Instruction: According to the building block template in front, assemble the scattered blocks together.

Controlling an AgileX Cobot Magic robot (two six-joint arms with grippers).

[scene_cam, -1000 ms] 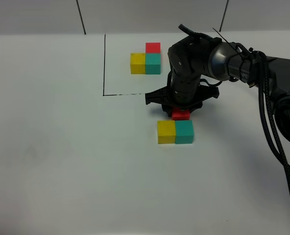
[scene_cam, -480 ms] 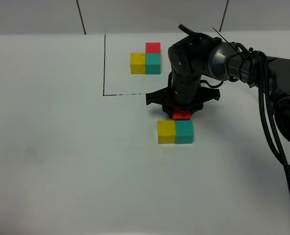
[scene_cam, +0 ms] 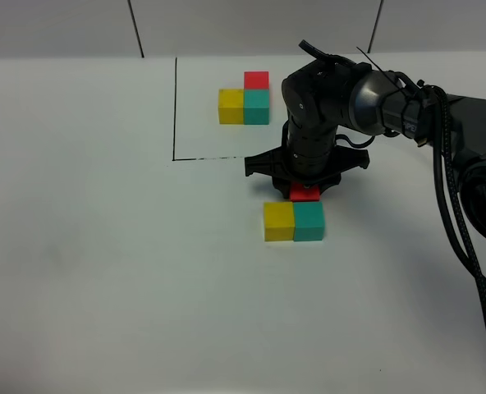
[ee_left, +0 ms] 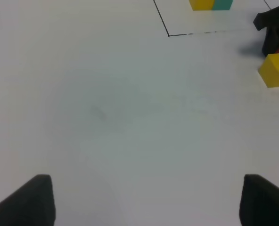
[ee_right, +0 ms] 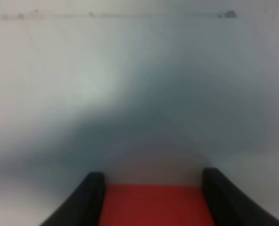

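Note:
The template sits at the back: yellow cube, teal cube and red cube in an L, inside a thin black outline. In front of it a loose yellow cube and a loose teal cube lie side by side, touching. My right gripper points down just behind the teal cube and is shut on the loose red cube. The right wrist view shows that red cube between both fingers. My left gripper is open and empty over bare table.
The white table stretches to the left and front. The right arm and its black cables cover the right side. In the left wrist view, the loose yellow cube and the outline's corner lie far ahead.
My right gripper with the red cube has shifted very slightly toward the loose teal cube. Nothing else has moved.

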